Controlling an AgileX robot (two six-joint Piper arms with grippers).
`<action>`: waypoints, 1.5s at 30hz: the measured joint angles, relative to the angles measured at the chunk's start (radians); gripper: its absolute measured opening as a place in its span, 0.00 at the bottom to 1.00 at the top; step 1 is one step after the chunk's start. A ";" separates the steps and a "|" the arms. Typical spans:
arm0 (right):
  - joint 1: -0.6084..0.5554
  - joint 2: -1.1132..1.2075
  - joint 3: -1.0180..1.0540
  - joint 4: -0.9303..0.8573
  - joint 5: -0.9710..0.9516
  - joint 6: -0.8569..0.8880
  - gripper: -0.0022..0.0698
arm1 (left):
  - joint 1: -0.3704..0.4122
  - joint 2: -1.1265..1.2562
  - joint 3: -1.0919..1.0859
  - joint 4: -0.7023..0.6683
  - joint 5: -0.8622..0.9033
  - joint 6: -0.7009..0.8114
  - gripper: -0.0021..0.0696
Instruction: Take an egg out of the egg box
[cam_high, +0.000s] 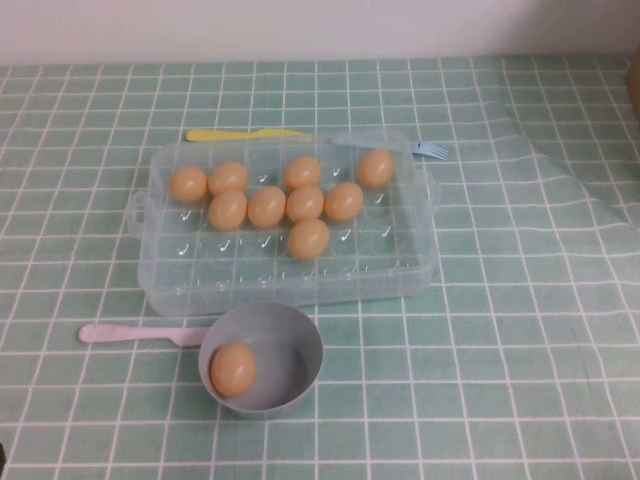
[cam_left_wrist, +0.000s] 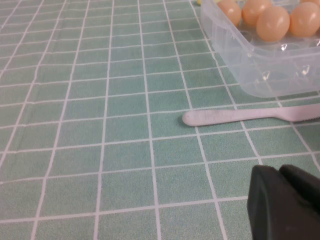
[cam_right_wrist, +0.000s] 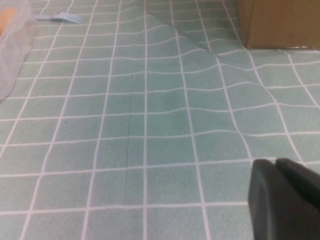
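The clear plastic egg box (cam_high: 290, 290) stands mid-table with several orange-tan eggs (cam_high: 266, 206) in its dimples. One more egg (cam_high: 233, 369) lies in the round grey bowl (cam_high: 300, 345) in front of the box. Only the tip of my left gripper shows in the high view. My left gripper (cam_left_wrist: 277, 172) is shut and empty, low over the cloth, short of the box's corner (cam_left_wrist: 265, 70) and its eggs (cam_left_wrist: 272, 22). My right gripper (cam_right_wrist: 275, 165) is shut and empty over bare cloth, well to the right of the box edge (cam_right_wrist: 15, 45).
A pink plastic knife (cam_high: 130, 334) lies left of the bowl and shows in the left wrist view (cam_left_wrist: 240, 116). A yellow knife (cam_high: 245, 134) and a blue fork (cam_high: 425, 150) lie behind the box. A cardboard box (cam_right_wrist: 280, 22) stands at the far right, where the cloth is wrinkled.
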 joint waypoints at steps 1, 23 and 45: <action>0.000 0.000 0.000 0.000 0.000 0.000 0.01 | 0.000 0.000 0.000 0.000 0.000 0.000 0.02; 0.000 0.000 0.000 0.000 0.000 0.000 0.01 | 0.000 0.000 0.000 0.000 0.000 0.000 0.02; 0.000 0.000 0.000 0.523 -0.215 0.000 0.01 | 0.000 0.000 0.000 0.000 0.000 0.000 0.02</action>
